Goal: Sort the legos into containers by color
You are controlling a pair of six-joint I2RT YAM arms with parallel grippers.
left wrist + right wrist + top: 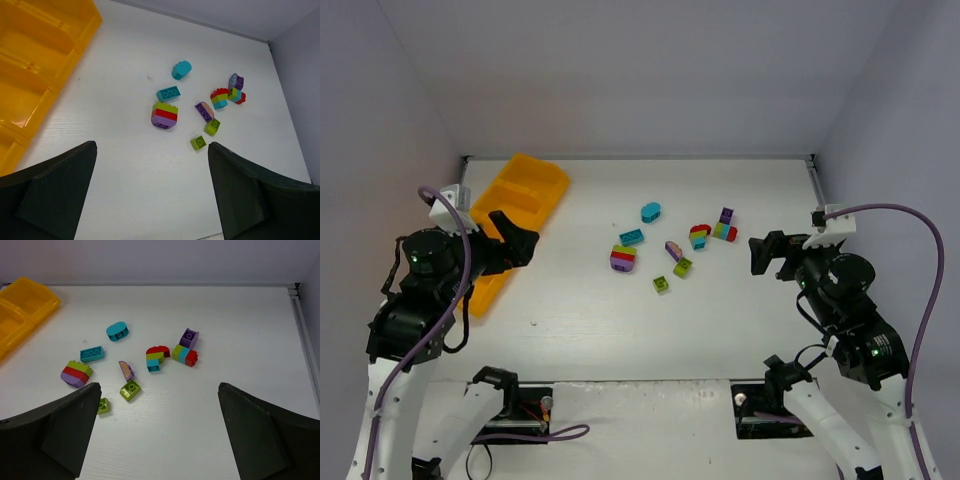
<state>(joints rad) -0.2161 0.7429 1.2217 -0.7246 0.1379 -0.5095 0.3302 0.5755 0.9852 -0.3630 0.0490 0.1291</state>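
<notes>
The legos lie loose mid-table: a teal oval brick (651,212), a flat teal brick (631,237), a lime-red-purple stack (623,258), a purple printed piece (673,250), two lime bricks (682,266), a red-lime-teal arch (700,235), a purple brick (726,215) and a lime-teal-red stack (724,232). The orange-yellow tray (525,190) lies at the far left, its compartments empty where visible. My left gripper (515,240) is open and empty beside the tray. My right gripper (767,253) is open and empty, right of the legos. The legos (155,357) lie ahead of its fingers.
White walls close the table at the back and both sides. The tray (35,65) fills the upper left of the left wrist view, with the lime-red-purple stack (164,115) ahead. The tray's near end is hidden behind my left arm in the top view.
</notes>
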